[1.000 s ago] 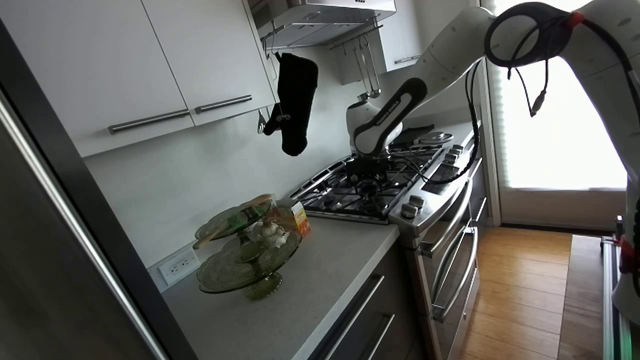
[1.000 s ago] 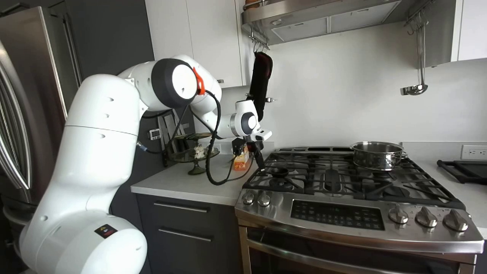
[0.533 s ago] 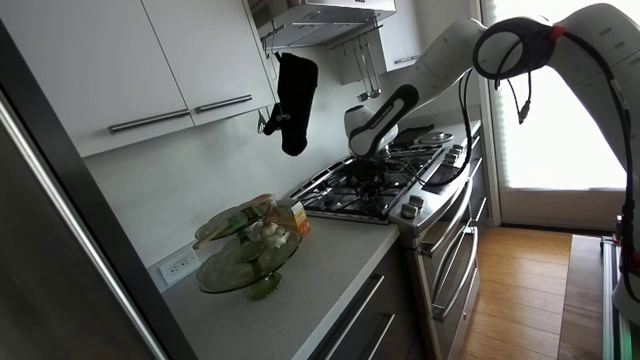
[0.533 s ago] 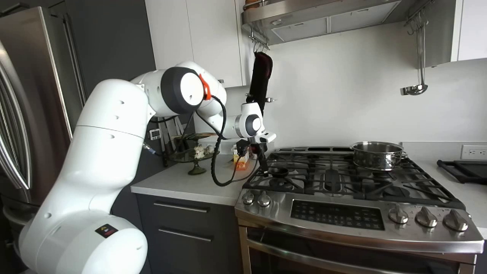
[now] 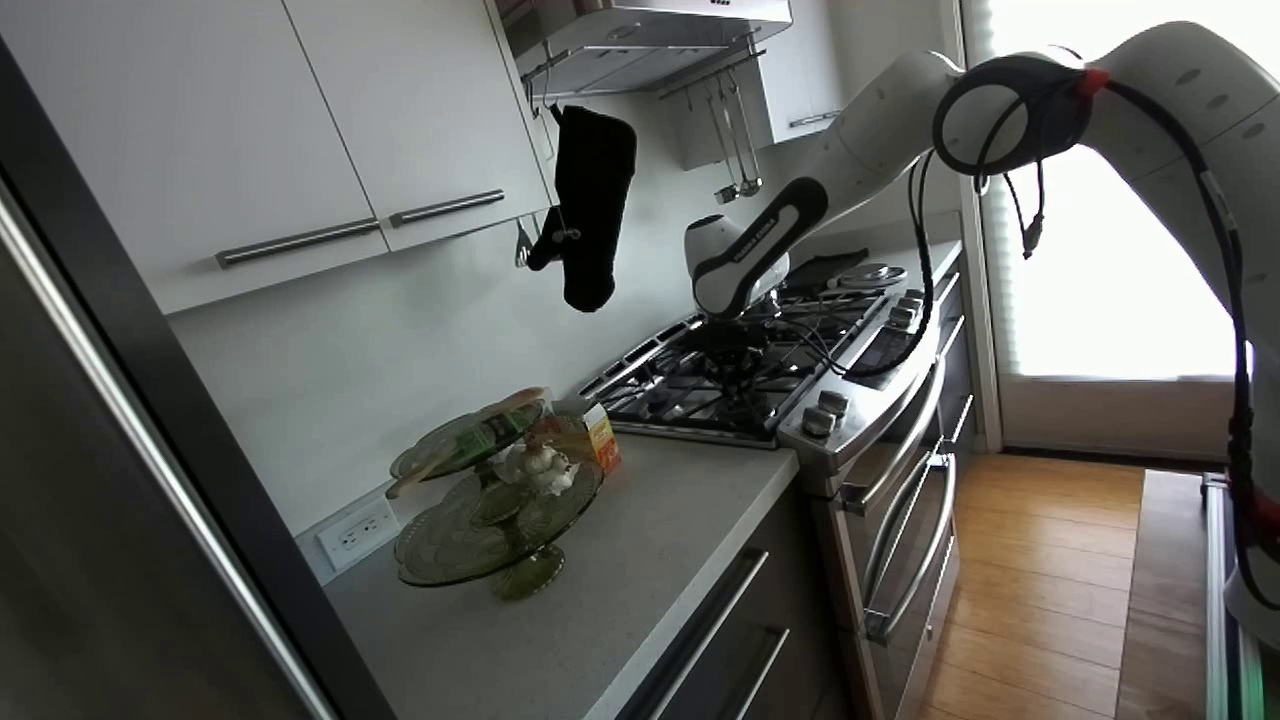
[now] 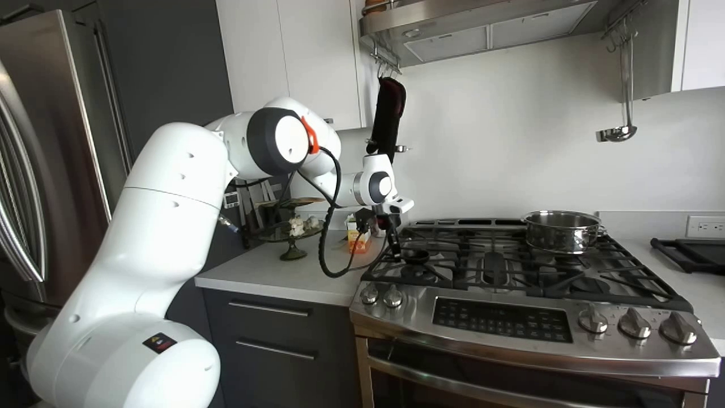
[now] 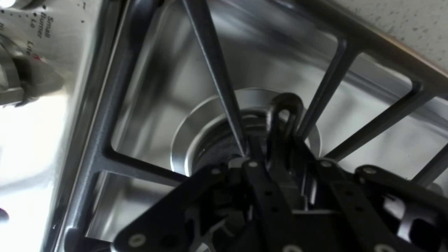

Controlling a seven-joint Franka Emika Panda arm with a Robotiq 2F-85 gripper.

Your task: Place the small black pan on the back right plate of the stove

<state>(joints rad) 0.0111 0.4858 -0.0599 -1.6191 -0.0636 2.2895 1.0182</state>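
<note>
On the front left part of a stainless-steel stove [image 6: 527, 352], a small black pan [image 6: 417, 256] sits low on the black grates [image 7: 211, 57], just beside the fingers [image 7: 259, 176] of a white robot arm [image 6: 164, 221]. In the wrist view, the fingers stand narrowly apart with the pan's dark, eyelet-ended handle [image 7: 293, 101] between them; whether they press on it cannot be told, and the rest of the pan is hidden there. At the stove's back right stands a taller steel pot [image 6: 561, 235]. On the countertop [image 5: 680, 510] to the left, a two-tiered green glass stand [image 5: 450, 545] carries garlic [image 5: 543, 465], with an orange-and-white carton [image 5: 602, 440] near it. In both exterior views, a black oven mitt [image 6: 388, 116] hangs beneath one end of the range hood [image 6: 476, 15], and a ladle [image 6: 618, 134] hangs toward the opposite end.
</note>
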